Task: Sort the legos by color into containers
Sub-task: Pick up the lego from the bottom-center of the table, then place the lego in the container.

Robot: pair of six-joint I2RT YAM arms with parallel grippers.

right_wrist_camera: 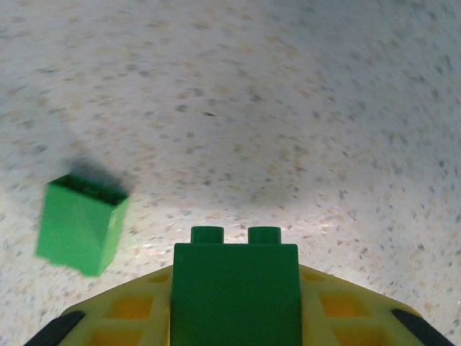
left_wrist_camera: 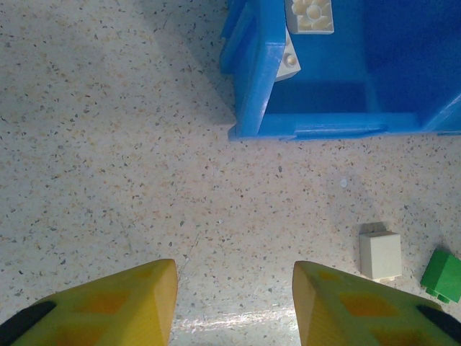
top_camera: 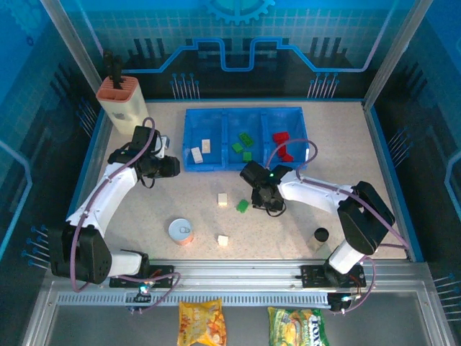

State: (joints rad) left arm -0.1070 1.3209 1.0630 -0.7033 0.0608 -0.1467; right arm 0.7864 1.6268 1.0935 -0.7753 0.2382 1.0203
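1. Your right gripper [top_camera: 269, 202] is pinching a dark green brick [right_wrist_camera: 235, 288]. Its yellow fingers [right_wrist_camera: 122, 311] press on the brick from both sides, and the two studs point forward, away from the wrist.
2. Ahead of that gripper and to its left, a lighter green brick [right_wrist_camera: 81, 223] lies on the speckled table [right_wrist_camera: 324, 108], apart from the held one. It looks slightly blurred.
3. Your left gripper [left_wrist_camera: 234, 288] is spread. You see bare table between its two finger pads [left_wrist_camera: 137, 303], and nothing is in its grasp.
4. Ahead of the left gripper and a little to its right stands a near corner of the blue tray [left_wrist_camera: 257, 79]. Two white bricks [left_wrist_camera: 311, 14] lie in the compartment behind that corner.
5. Just ahead of the left gripper's right finger, a loose white brick [left_wrist_camera: 379, 254] sits on the table. The lighter green brick lies just beyond it, farther right.
6. From above, the tray lies beyond both grippers. The white bricks are in the compartment nearest the left gripper. Green bricks [top_camera: 247, 138] are in the middle one, and red bricks [top_camera: 280, 136] are in the one beyond the right gripper.
7. Behind the grippers, toward the arm bases, a second loose white brick [top_camera: 222, 240] lies near a silver can [top_camera: 181, 231]. A small black cap [top_camera: 320, 234] stands behind the right gripper, on its right.
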